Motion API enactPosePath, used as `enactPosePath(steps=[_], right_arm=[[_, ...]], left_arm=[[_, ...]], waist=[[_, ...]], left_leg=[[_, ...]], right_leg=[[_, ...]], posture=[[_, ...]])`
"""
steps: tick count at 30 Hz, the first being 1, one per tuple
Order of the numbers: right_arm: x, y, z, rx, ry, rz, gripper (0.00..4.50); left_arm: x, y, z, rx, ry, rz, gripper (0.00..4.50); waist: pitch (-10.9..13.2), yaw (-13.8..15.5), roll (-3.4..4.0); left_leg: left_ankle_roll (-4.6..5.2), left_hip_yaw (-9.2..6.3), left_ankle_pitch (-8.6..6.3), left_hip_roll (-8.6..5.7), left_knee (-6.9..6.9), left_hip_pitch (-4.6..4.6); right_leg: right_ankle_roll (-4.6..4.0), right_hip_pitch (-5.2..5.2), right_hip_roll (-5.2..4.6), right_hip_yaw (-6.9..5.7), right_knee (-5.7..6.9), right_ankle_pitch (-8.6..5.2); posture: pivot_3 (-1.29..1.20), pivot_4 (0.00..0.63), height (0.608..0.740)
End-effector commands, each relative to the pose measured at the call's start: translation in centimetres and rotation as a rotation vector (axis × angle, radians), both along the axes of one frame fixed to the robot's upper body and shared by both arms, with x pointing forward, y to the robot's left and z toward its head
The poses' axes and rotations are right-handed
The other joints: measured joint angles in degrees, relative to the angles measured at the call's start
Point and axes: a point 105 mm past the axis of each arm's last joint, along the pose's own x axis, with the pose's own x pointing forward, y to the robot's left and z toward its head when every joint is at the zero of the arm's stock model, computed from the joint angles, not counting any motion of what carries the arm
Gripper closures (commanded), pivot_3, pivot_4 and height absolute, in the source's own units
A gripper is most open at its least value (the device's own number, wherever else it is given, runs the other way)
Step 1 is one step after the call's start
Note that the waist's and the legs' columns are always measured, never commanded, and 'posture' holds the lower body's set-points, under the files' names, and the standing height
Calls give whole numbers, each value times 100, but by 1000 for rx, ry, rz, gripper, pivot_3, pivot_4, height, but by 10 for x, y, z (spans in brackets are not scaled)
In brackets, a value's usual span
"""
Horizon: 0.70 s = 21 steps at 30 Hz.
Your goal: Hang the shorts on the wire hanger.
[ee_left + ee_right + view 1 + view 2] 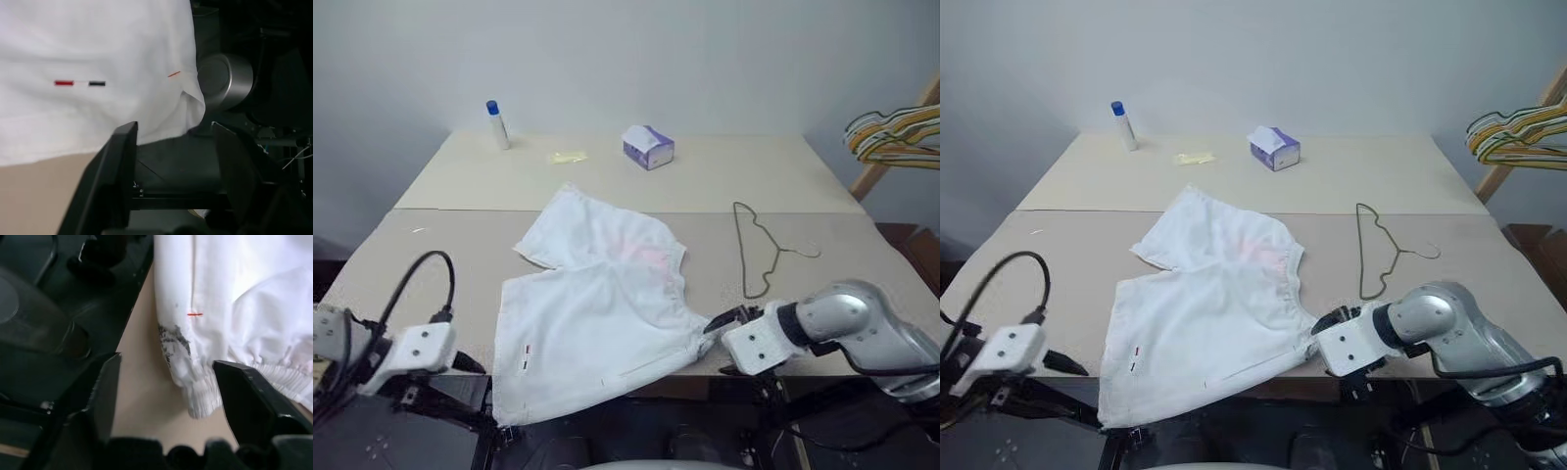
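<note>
Item: the shorts, white, spread flat on the counter, near hem draped over the front edge; gathered waistband toward the robot's right, a leg opening toward the far left; small red and dark tags near the hem on the robot's left

Item: the wire hanger, thin, lying flat on the counter to the right of the shorts and apart from them; long axis running from near to far, hook pointing away to the right

Item: right hand, at the front edge of the counter by the waistband corner; both black fingers spread wide with the elastic corner lying between them, untouched by either; holding nothing

Item: left hand, below and outside the counter's front edge by the hanging hem corner; fingers apart, cloth just above the tips, nothing gripped

Relation governing the coming move: the hanger lies forward and slightly outward of the right hand, well apart from the left hand with the whole of the shorts between; the right hand is judged the nearer one for reaching the hanger, the left for keeping to the cloth

Condition: shorts not yet on the hanger; both pieces resting loose
</note>
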Motion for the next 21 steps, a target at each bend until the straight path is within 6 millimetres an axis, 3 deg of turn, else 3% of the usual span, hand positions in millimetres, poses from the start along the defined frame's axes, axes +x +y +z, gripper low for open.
enactPosePath(steps=[1,3,6,11,15,21], right_arm=[[33,8,46,234,-106,-190,242],[59,18,64,408,-108,-346,242],[88,34,70,578,-58,-505,242],[131,63,50,748,106,-765,242],[162,67,26,755,102,-946,242],[193,66,11,755,66,-1041,242]], left_arm=[[28,-12,33,-153,-165,39,693],[44,-24,43,-228,-242,46,693],[61,-42,43,-274,-304,48,693],[81,-69,30,-290,-375,57,693],[77,-81,19,-294,-353,19,693],[73,-90,11,-307,-341,5,693]], waist=[[-2,-6,-2],[-5,-54,-4],[-8,-134,-5],[-9,-198,-6],[-8,-261,-4],[-7,-327,-2]], left_leg=[[0,0,0,0,0,2],[-1,0,0,0,2,1],[-1,-5,0,0,-3,-4],[-3,-7,2,-1,-1,-21],[-3,-8,2,-1,0,-28],[-3,-11,2,-1,-3,-28]], right_leg=[[0,3,0,0,0,0],[7,3,2,2,3,7],[-20,4,10,4,-1,44],[-17,-7,14,5,1,50],[-13,-12,13,6,-1,53],[-11,-14,13,8,-1,54]], posture=[[-2,0,740],[-1,0,740],[-9,0,740],[-7,0,740],[-2,0,740],[15,0,740]])
